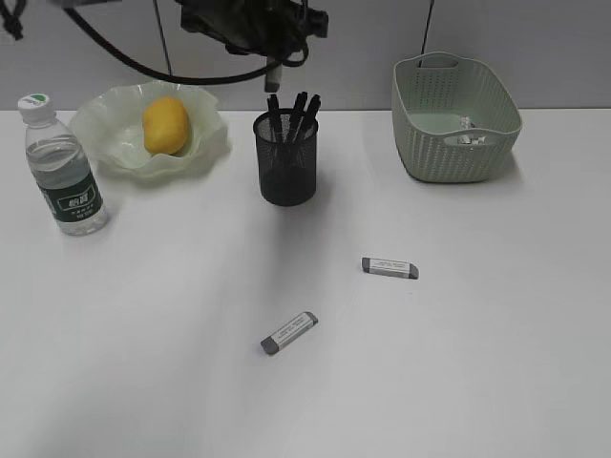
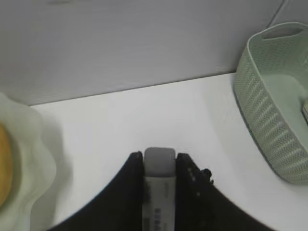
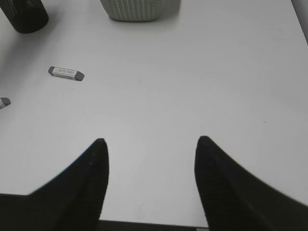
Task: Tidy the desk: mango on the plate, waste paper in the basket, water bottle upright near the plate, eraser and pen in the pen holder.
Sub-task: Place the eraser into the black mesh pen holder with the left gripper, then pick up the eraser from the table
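Now left gripper clamps eraser (2 more on desk).

Up top in the exterior view, the left arm is sliced off by the frame edge, its gripper lost in dark clutter. On the left wrist camera, the held eraser runs off the bottom edge, its print too blurred to read. The plate and mango are cut by the left border, the basket by the right. The right wrist camera catches just a tip of a second eraser and part of the pen holder. Inside the basket, white bits are too small to identify.
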